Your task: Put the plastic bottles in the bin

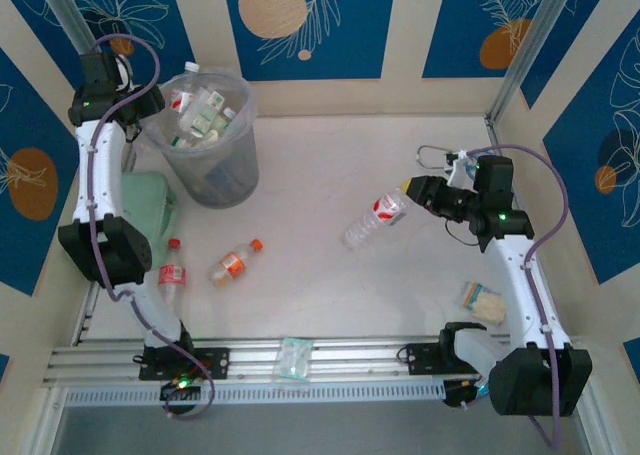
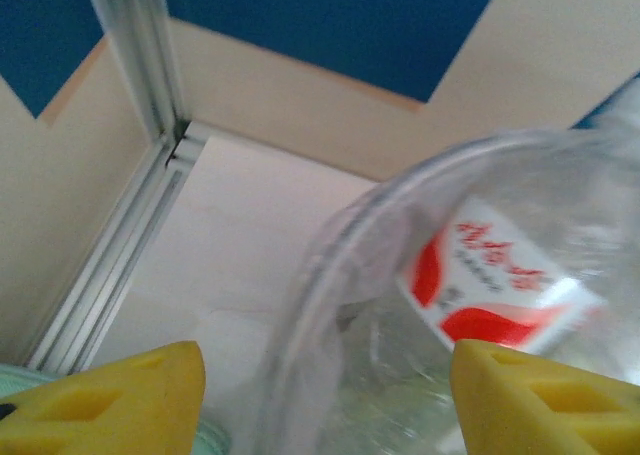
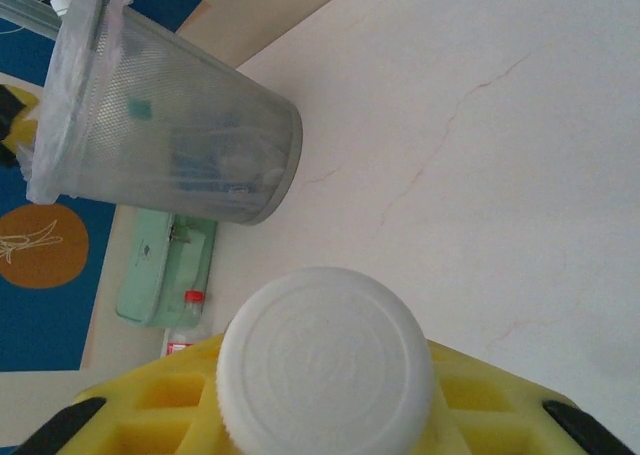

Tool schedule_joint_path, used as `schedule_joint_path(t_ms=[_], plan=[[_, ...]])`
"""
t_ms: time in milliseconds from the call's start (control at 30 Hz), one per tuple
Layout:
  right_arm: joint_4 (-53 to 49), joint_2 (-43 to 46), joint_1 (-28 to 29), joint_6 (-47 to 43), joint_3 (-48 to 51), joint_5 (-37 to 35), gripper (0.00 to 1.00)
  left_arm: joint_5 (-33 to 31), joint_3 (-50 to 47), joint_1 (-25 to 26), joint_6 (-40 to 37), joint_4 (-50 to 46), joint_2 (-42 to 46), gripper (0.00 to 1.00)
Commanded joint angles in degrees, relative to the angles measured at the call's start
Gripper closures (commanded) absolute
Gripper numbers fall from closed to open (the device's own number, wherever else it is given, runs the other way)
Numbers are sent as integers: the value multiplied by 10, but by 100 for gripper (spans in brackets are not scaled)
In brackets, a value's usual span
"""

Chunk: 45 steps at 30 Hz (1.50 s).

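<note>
My right gripper [image 1: 410, 193] is shut on the white-capped end of a clear, red-labelled plastic bottle [image 1: 373, 220], holding it above the table's middle right. In the right wrist view its white cap [image 3: 325, 370] sits between the yellow fingers [image 3: 150, 405]. The bin [image 1: 212, 140] stands at the back left with several bottles [image 1: 205, 115] inside. My left gripper [image 1: 150, 103] hovers at the bin's left rim, jaws apart and holding nothing. The left wrist view looks past its fingertips [image 2: 110, 395] onto the rim and a red-labelled bottle [image 2: 490, 280] inside. Two more bottles are on the table, both lying [image 1: 235, 262].
A mint-green lidded box [image 1: 150, 200] sits in front of the bin, beside the left arm. Flat wrapped packets lie on the front rail [image 1: 293, 360] and near the right arm's base [image 1: 483, 300]. Walls enclose the table on three sides.
</note>
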State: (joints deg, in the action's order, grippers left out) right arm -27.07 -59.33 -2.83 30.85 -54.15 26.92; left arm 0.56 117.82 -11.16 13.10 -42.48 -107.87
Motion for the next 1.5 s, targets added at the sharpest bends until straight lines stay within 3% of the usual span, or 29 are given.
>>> schedule_joint_path(t_ms=[0, 133, 567, 833, 1033, 1167, 1467], plan=[[-23, 15, -4, -13, 7, -5, 77, -12, 23, -3, -6, 2, -15, 33], [-28, 15, -5, -15, 3, -7, 77, 31, 38, -3, -15, -16, -42, 38], [-16, 6, -5, -4, -1, 5, 77, 133, 132, 23, -106, -180, -120, 68], [-26, 15, -5, -3, -15, 10, 77, 159, 132, 83, -157, -215, -128, 69], [-16, 36, -6, 29, -44, 56, 77, 190, 135, 146, -176, -229, -124, 70], [4, 57, -8, 62, -96, 92, 77, 219, 129, 193, -178, -236, -117, 72], [91, 63, -6, 128, -238, 138, 81, 215, 70, 285, -155, -205, -67, 71]])
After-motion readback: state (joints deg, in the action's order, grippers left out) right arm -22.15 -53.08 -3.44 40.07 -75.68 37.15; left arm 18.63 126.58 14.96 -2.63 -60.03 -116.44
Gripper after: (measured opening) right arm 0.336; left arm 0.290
